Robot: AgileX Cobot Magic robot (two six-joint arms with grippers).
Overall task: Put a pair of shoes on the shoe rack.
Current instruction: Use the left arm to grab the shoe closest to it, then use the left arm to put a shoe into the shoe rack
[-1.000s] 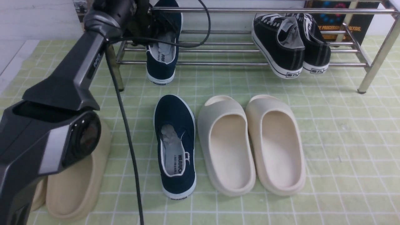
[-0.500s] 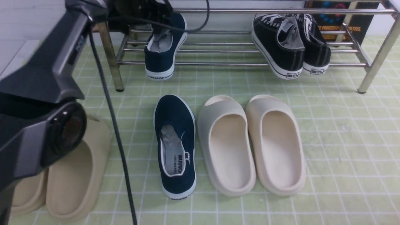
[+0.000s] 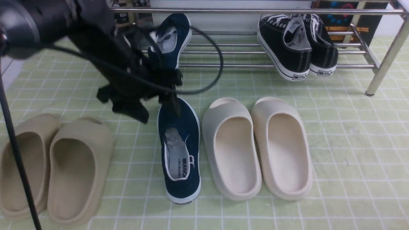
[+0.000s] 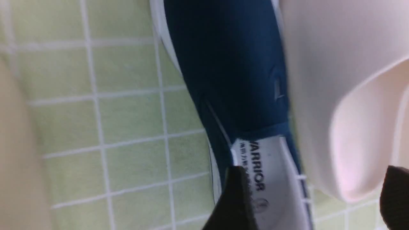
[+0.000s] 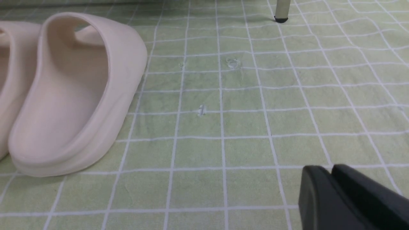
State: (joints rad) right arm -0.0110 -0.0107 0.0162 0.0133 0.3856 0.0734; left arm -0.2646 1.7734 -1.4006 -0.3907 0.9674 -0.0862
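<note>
1 of 2 navy slip-ons is up: the racked slip-on [image 3: 171,38] sits tilted on the lower bars of the shoe rack [image 3: 271,65], left end, heel toward me, partly hidden by my arm. The floor slip-on [image 3: 179,150] lies flat on the green grid mat [image 3: 351,143], toe toward the rack, at 6 o'clock of its mate. Cream slides [image 3: 255,147] are at its 3 o'clock, the nearer 1 just beside it. Beige slides [image 3: 54,166] are at 9 o'clock, well apart. Black lace-up sneakers [image 3: 297,44] take the rack's right end.

My left gripper [image 3: 158,113] hovers over the floor slip-on's toe, jaws spread wide, nothing held. In the wrist view 1 finger [image 4: 236,201] is over the WARRIOR insole and the other is over the cream slide. My right gripper [image 5: 345,195] is low over the mat, jaws together, empty.

Judgement: the canvas shoe is light, with a soft upper that folds under a pinch and a stiffer, grippy rubber sole. Best hold is the side wall or heel collar, 1 finger inside on the insole, 1 outside on the sole edge. The 3 o'clock side is tight against the slide, so the 9 o'clock wall looks easier. Pinched too high, the canvas may sag and tip.
</note>
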